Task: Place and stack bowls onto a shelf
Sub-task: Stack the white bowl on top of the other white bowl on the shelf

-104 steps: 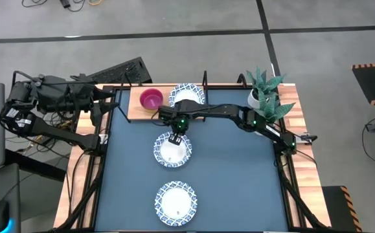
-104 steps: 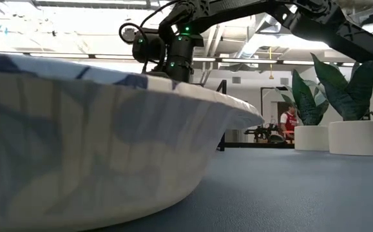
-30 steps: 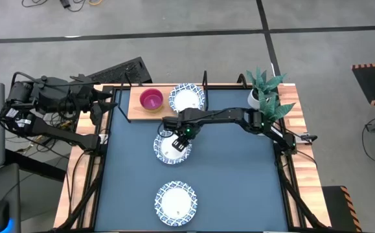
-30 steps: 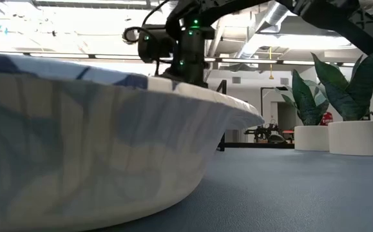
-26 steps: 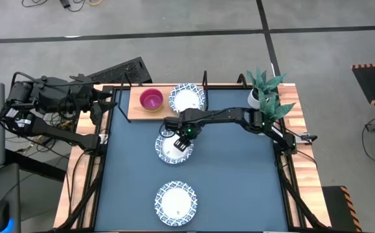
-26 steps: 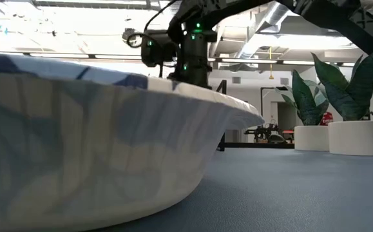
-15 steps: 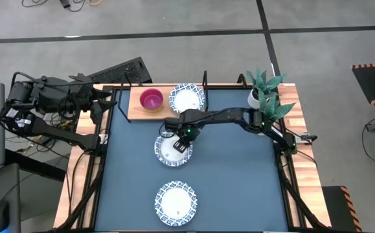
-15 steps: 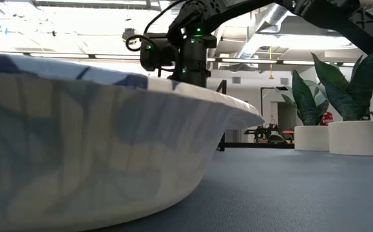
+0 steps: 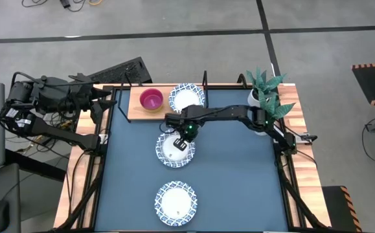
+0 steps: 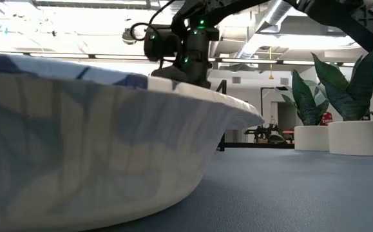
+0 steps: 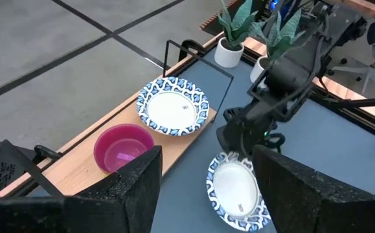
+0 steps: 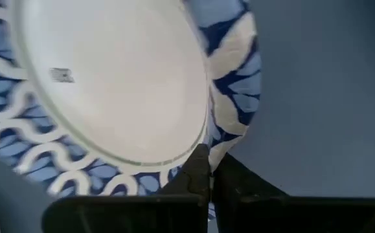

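A white bowl with a blue patterned rim (image 9: 171, 150) sits mid-table. My right gripper (image 9: 186, 137) is shut on its rim. A second patterned bowl (image 9: 175, 202) rests on the table near the front edge and fills the left of the low view (image 10: 76, 142). The wooden shelf board (image 9: 132, 107) at the far edge carries a magenta bowl (image 9: 151, 99) and another patterned bowl (image 9: 187, 97). My left gripper (image 11: 206, 207) is open and empty beyond the table's left edge (image 9: 103, 100). My right gripper pinches the middle bowl's rim (image 12: 229, 139) on its far right side, one finger inside (image 12: 197, 171) and one outside the bowl. The fingers come from above, pointing down. I cannot tell whether the bowl is clear of the table.
Two potted plants in white pots (image 9: 265, 97) stand at the table's far right corner, also in the low view (image 10: 353, 135). Black upright posts (image 9: 204, 79) rise at the shelf. Open blue table lies to the right of the bowls (image 9: 239, 181).
My right gripper, shut on the middle bowl's rim, has shifted slightly toward the table's right and near side.
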### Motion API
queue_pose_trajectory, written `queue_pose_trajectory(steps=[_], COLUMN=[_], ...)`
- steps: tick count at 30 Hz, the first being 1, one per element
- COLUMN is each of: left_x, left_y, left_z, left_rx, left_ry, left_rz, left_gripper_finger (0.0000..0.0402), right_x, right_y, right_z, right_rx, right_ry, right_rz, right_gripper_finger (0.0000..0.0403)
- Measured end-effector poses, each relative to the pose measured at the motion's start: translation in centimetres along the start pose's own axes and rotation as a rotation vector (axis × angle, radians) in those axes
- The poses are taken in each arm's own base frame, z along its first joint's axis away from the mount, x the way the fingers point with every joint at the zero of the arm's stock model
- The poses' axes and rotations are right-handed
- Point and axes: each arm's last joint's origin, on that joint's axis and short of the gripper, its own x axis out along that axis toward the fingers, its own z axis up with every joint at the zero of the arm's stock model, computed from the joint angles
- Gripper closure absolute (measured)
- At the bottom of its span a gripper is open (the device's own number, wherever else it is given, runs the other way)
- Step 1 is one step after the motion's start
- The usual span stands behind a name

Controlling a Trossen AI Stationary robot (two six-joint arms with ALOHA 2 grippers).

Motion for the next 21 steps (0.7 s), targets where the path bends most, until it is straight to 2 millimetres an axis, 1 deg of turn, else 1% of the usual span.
queue_pose_trajectory(steps=[2, 6, 8, 12, 14, 16, 18, 21], left_x=[0.0, 0.0, 0.0, 0.0, 0.0, 0.0, 0.0, 0.0], left_y=[0.0, 0.0, 0.0, 0.0, 0.0, 0.0, 0.0, 0.1], left_z=[0.0, 0.0, 0.0, 0.0, 0.0, 0.0, 0.0, 0.0], left_rx=[0.002, 0.002, 0.002, 0.001, 0.001, 0.001, 0.000, 0.000], left_ry=[0.000, 0.000, -0.001, -0.001, -0.001, -0.001, -0.006, -0.011], left_rz=[0.000, 0.000, 0.001, 0.001, 0.001, 0.001, 0.010, 0.019], left_gripper_finger=[0.0178, 0.0178, 0.0178, 0.0178, 0.0178, 0.0178, 0.0178, 0.0178], right_x=[-1.1, -4.4, -6.4, -11.4, -13.8, -16.0, -17.7, -19.6], right_y=[-0.3, -1.6, -2.5, -4.9, -6.4, -8.3, -10.7, -14.3], right_z=[0.0, -0.3, -0.4, -0.8, -1.0, -1.0, -0.8, -0.6], right_rx=[-0.001, 0.010, 0.018, 0.048, 0.056, 0.086, 0.136, 0.223], right_ry=[-0.015, -0.049, -0.083, -0.184, -0.262, -0.335, -0.405, -0.495], right_rz=[0.007, 0.036, 0.055, 0.139, 0.163, 0.181, 0.189, 0.186], right_gripper_finger=[0.0380, 0.0374, 0.0372, 0.0379, 0.0380, 0.0379, 0.0377, 0.0376])
